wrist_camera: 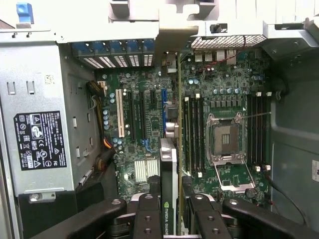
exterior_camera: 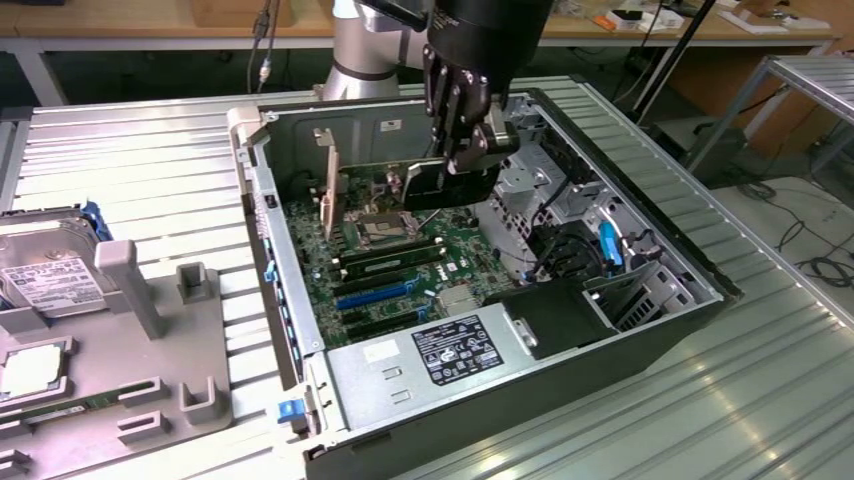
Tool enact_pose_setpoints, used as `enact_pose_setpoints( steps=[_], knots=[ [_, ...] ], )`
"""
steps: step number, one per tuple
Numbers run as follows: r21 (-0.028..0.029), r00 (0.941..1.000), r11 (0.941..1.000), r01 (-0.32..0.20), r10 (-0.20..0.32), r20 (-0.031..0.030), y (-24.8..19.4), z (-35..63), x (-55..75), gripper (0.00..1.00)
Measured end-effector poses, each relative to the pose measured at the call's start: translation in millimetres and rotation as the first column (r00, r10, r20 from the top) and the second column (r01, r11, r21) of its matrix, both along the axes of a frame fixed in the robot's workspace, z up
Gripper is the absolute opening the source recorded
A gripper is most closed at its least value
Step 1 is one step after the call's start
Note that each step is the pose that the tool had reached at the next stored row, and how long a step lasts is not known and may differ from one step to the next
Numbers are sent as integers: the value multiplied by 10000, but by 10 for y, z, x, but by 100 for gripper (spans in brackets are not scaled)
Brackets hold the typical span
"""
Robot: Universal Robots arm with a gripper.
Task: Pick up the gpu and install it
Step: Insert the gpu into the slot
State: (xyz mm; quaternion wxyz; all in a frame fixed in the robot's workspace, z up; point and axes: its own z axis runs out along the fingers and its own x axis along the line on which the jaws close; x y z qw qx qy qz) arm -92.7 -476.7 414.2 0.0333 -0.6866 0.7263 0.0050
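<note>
Clamped on the gpu [wrist_camera: 168, 169], the gripper [wrist_camera: 172, 208] holds it edge-down above the board [wrist_camera: 139, 149] inside the case [exterior_camera: 287, 300]; it is best lowered upright, parallel to the slots [wrist_camera: 133, 114], without tilt.

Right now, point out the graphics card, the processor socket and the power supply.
graphics card [wrist_camera: 168, 169]: wrist view, edge facing the camera
processor socket [wrist_camera: 227, 141]: wrist view, its open middle
power supply [wrist_camera: 37, 142]: wrist view, its black label
</note>
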Motion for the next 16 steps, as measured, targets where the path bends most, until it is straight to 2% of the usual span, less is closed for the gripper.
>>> enact_pose_setpoints(
  steps=[16],
  knots=[
    [-1, 10000, 10000, 0, 0, -1, 0, -96, 0, 27]
  ],
)
